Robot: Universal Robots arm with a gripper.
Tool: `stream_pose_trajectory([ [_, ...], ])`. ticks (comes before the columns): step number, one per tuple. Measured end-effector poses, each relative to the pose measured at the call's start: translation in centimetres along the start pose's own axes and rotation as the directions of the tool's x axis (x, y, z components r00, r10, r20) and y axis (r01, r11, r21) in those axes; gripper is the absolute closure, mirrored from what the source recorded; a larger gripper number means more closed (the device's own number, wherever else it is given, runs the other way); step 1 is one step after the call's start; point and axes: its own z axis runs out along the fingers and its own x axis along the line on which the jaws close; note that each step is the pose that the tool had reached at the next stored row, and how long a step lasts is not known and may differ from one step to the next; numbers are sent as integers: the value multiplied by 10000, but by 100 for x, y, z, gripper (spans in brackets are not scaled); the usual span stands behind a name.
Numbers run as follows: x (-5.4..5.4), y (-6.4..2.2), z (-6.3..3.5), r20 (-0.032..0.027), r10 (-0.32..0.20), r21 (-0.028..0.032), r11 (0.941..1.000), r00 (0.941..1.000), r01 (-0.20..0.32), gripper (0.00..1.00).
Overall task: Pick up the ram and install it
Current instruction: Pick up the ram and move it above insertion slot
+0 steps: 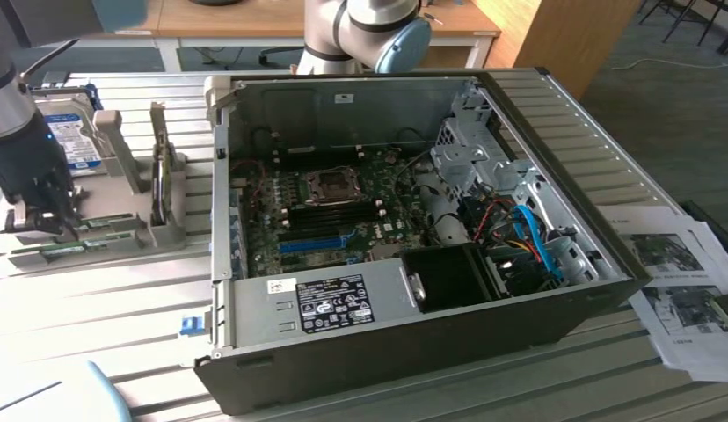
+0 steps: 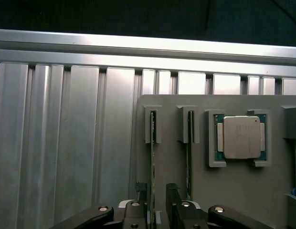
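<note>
The ram [image 2: 152, 162] is a thin green stick standing on edge in a slot of a grey holder [image 2: 234, 191]. A second green stick [image 2: 188, 162] stands in the neighbouring slot. My gripper [image 2: 156, 193] is open, with one finger [image 2: 140, 191] and the other finger [image 2: 173, 193] on either side of the first stick. There is still a gap beside the stick. In the exterior view my gripper [image 1: 38, 211] hangs low over the holder [image 1: 164, 230] at the exterior view's left. The open computer case [image 1: 399, 352] lies in the middle, and its black memory slots [image 1: 335, 211] are exposed.
A square silver processor [image 2: 241, 137] sits in a pocket of the holder beside the sticks. A hard drive [image 1: 73, 141] stands upright behind the holder. The case holds a blue slot [image 1: 311, 244], cables [image 1: 528, 237] and a drive cage [image 1: 476, 149]. Papers [image 1: 680, 281] lie on the slatted table at the exterior view's right.
</note>
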Motion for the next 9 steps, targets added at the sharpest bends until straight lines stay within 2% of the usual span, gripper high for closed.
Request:
stream_pose_trajectory([
  [9,1,-3,81,1,0,0,10000,10000,0,71],
])
